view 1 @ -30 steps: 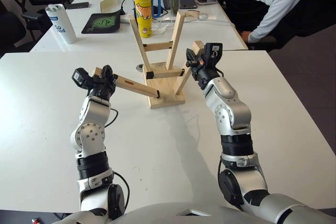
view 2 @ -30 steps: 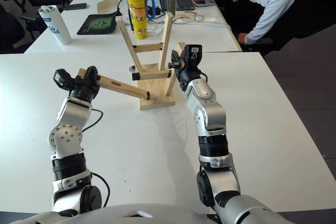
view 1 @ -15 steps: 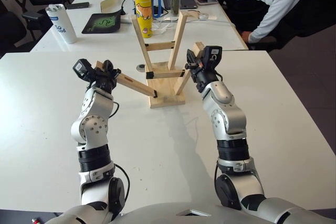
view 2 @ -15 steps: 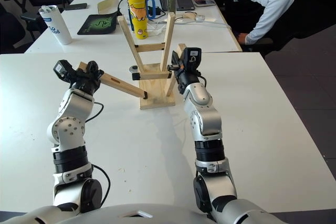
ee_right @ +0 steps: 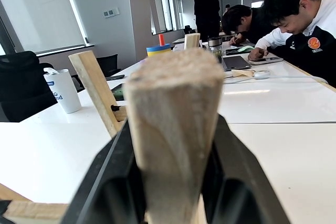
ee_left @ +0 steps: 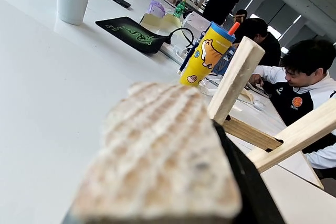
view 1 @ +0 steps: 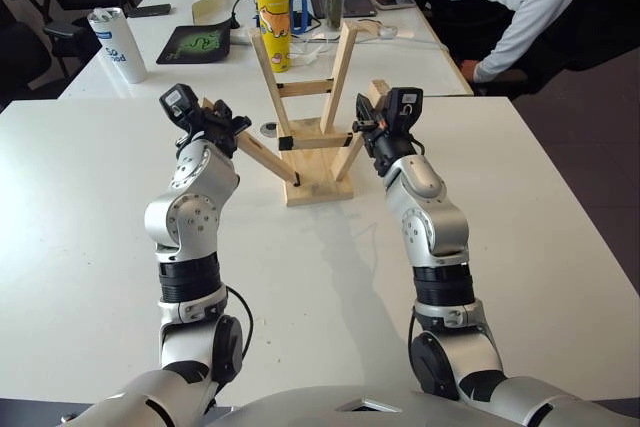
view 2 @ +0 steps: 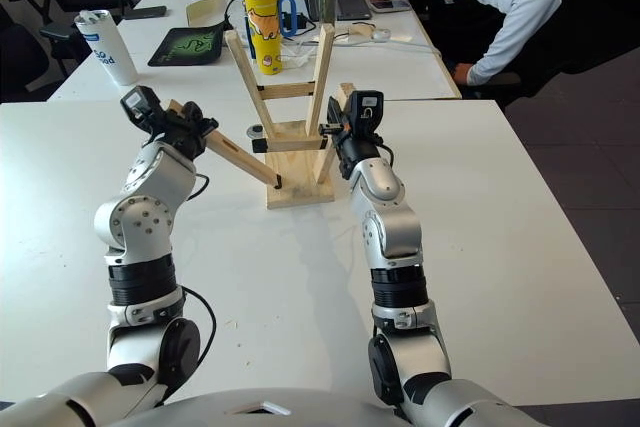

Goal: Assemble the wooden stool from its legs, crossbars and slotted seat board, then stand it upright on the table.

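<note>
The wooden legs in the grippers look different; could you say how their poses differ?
The pale wooden leg in the left gripper leans low toward the flat seat board; the pale wooden leg in the right gripper stands steeper. The left leg tilts out to the board's left, the right leg to its right. Both are clamped near their tops.

Rear table (view 1: 180,77) — yellow cup (view 1: 273,27), white tumbler (view 1: 118,47), dark mousepad (view 1: 195,42).

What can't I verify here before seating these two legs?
Left leg tip in the seat board slot: too small in eye views; the leg's blurred end blocks the left wrist view.
Right leg joint with the board: too small in eye views; its end blocks the right wrist view.
</note>
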Controlling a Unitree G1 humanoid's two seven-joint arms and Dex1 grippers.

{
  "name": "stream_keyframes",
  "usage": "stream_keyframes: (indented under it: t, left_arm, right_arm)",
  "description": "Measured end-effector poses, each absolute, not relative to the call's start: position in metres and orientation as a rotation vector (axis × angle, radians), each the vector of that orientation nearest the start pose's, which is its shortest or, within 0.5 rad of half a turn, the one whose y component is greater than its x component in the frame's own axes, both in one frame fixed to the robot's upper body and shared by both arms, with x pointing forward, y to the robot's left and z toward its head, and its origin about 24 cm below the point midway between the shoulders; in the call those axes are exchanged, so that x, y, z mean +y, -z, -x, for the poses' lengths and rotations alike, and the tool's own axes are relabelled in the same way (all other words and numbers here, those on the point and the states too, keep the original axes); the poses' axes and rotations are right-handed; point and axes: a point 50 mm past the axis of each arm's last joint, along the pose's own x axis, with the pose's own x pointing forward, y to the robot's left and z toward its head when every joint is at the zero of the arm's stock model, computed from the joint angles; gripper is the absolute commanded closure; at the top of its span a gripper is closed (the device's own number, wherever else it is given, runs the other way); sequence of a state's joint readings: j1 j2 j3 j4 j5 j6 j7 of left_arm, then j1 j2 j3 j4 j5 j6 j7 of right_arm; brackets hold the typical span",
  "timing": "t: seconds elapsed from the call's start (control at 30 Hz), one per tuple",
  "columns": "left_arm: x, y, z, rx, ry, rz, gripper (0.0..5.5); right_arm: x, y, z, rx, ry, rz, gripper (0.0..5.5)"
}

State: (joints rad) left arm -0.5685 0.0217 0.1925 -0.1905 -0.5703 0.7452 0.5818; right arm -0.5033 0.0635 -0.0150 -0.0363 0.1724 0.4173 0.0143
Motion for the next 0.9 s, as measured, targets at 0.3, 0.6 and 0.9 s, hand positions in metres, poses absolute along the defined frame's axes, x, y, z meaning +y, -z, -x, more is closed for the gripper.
stream_keyframes:
  t: [0.3,0.6,0.9]
  left_arm:
    - [0.121,-0.172,-0.325,0.127,-0.190,0.322,4.48]
    - [0.104,-0.172,-0.319,0.074,-0.105,0.206,4.48]
    - [0.101,-0.170,-0.316,0.063,-0.076,0.189,4.48]
  right_arm:
    - [-0.091,-0.150,-0.327,-0.095,-0.242,-0.182,4.47]
    - [-0.094,-0.152,-0.330,-0.059,-0.196,-0.277,4.47]
    - [-0.093,-0.154,-0.334,-0.035,-0.199,-0.275,4.47]
